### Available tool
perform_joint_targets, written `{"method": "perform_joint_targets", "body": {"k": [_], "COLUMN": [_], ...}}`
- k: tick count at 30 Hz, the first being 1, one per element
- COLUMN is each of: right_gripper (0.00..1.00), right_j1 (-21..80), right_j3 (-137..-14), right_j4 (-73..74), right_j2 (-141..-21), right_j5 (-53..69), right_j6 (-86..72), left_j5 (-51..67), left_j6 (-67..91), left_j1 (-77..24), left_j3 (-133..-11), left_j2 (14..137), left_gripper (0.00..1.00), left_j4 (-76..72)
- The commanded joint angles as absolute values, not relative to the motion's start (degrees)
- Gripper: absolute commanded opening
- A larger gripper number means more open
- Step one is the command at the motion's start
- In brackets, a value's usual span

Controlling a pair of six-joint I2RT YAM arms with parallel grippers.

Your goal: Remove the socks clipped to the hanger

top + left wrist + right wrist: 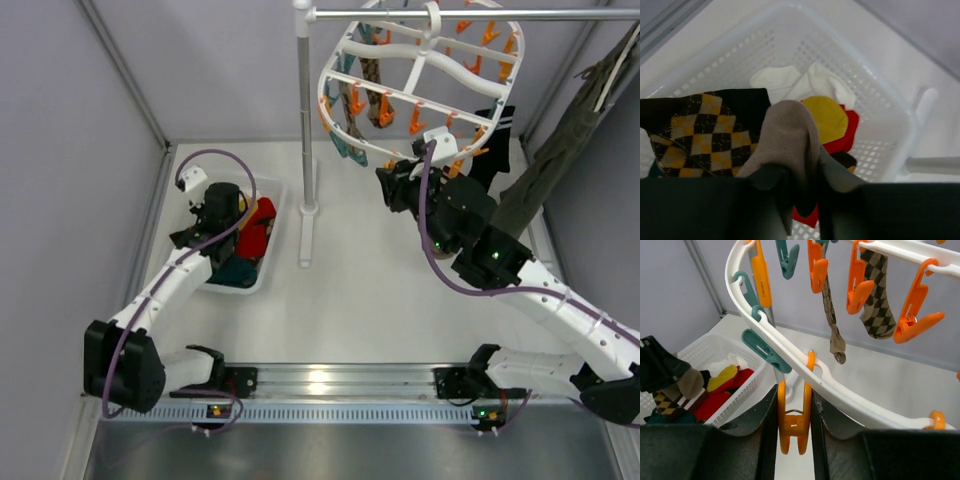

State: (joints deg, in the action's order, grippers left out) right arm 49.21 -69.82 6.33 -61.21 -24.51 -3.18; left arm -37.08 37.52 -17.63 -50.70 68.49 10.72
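Several items in white basket (880, 95), left side of tabletop (380, 290): argyle sock (700, 135), white sock (790, 82), yellow piece (827, 117), red piece (851, 131). Directly above basket: left pincer (802, 210), fingers close together, tan sock (787, 135) pinched between them and hanging over the pile. At right: hanger (740, 290), hooked on grey rail (500, 14), tilted. Right pincer (794, 400) closed on orange clip (793, 432) at hanger's near rim, one finger against each side. Clipped to hanger: two patterned socks (879, 305) side by side, plus black sock (497, 140) with white stripes at far right edge. Green garment (565, 130) on rail beside hanger.
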Motion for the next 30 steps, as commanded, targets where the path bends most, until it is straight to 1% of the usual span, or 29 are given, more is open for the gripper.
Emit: {"method": "perform_joint_targets", "body": {"k": [1,2,3,5,6,8,9,10,14,15,18,21,22,23,24,26,27,28,29,30], "right_gripper": [0.17,0.18,0.18,0.18,0.18,0.18,0.22,0.29,0.39,0.48,0.66,0.75,0.80,0.83,0.89,0.91,0.96,1.00,0.99,0.99], "right_j1": [48.69,48.78,48.69,48.69,48.69,48.69,48.78,48.69,48.78,48.61,48.69,48.78,48.78,48.87,48.78,48.87,48.87,48.87,48.87,48.87], "right_j3": [-70.58,-70.58,-70.49,-70.40,-70.31,-70.23,-70.14,-69.88,-70.05,-70.14,-70.75,-70.66,-70.58,-70.23,-70.05,-69.96,-69.96,-70.13,-70.48,-70.66], "right_j4": [2.99,2.99,2.81,2.81,2.81,2.81,2.55,2.29,2.20,2.28,3.42,4.30,4.57,5.35,5.62,7.46,9.73,11.50,13.34,17.54], "right_j2": [-61.87,-61.87,-61.79,-61.61,-61.44,-61.17,-60.91,-60.73,-60.38,-60.29,-60.29,-59.33,-58.98,-58.10,-57.66,-56.87,-55.82,-55.20,-53.98,-53.27], "right_j5": [-19.52,-19.34,-19.07,-18.89,-18.90,-19.95,-21.26,-21.70,-20.83,-20.31,-20.13,-20.13,-19.87,-19.34,-18.81,-17.23,-16.01,-15.39,-15.12,-14.77], "right_j6": [-4.66,-5.01,-5.27,-5.53,-5.80,-6.24,-6.33,-6.68,-7.99,-8.35,-10.02,-11.86,-12.47,-13.52,-13.80,-14.85,-14.94,-15.03,-14.86,-14.68], "left_j5": [-29.36,-28.75,-27.70,-26.90,-25.94,-24.79,-23.31,-22.33,-18.37,-18.02,-17.66,-18.63,-18.37,-17.67,-17.32,-18.36,-21.68,-23.80,-26.08,-28.45], "left_j6": [39.20,38.94,39.20,39.29,39.11,38.67,38.15,37.88,37.27,36.92,35.78,34.37,33.93,33.66,33.49,32.44,31.21,30.59,29.98,28.67], "left_j1": [-16.26,-16.26,-16.26,-16.17,-16.26,-16.17,-16.26,-16.26,-16.70,-16.96,-18.19,-20.21,-20.74,-22.22,-23.37,-26.96,-32.81,-36.52,-43.44,-46.38], "left_j3": [-52.64,-52.82,-52.82,-52.56,-52.47,-52.73,-52.82,-53.00,-51.95,-51.60,-51.07,-51.85,-52.38,-52.56,-52.65,-53.61,-54.14,-55.01,-55.63,-56.07], "left_j2": [71.53,71.80,71.89,71.54,71.28,70.58,70.23,69.88,65.05,62.34,57.94,56.43,55.99,55.73,55.64,56.33,56.86,57.47,58.79,59.23], "left_gripper": [0.40,0.61,0.74,0.93,0.98,0.98,0.98,0.98,0.98,0.99,0.99,0.99,0.99,0.99,0.98,0.99,0.98,0.99,0.99,0.99], "left_j4": [12.57,12.57,12.57,12.57,12.57,12.57,12.57,12.57,12.57,12.66,13.79,15.72,15.91,15.91,15.82,15.82,15.56,15.30,15.29,14.77]}}
